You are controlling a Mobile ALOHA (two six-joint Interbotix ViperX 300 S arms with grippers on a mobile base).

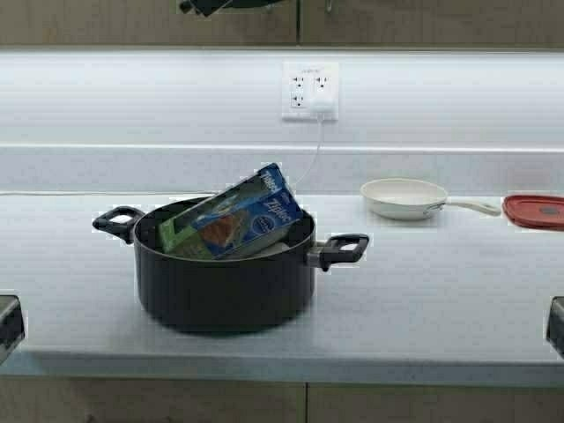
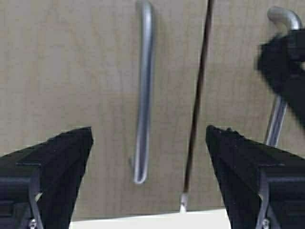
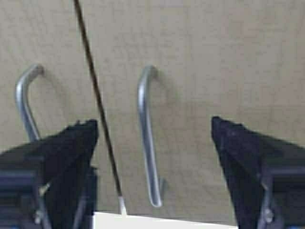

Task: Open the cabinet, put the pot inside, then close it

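Both your grippers are up at the cabinet (image 2: pixel 86 71), fingers spread wide, gripping nothing. Left gripper (image 2: pixel 148 143): left door's handle (image 2: pixel 144 90) sits between your fingers, beyond the tips, untouched. Right gripper (image 3: pixel 155 138): right door's handle (image 3: pixel 147 138) between the fingers, same gap. Doors shut, seam closed, so opening hasn't started. The pot (image 1: pixel 225 264) sits on the worktop (image 1: pixel 441 291) far below your fingers, packet (image 1: pixel 236 216) sticking out. All left: open, load pot, close.

A small white frying pan (image 1: pixel 404 196) is sitting on the pale countertop (image 1: pixel 441 291) beside a red lid (image 1: pixel 535 211), below a wall outlet (image 1: pixel 309 90).
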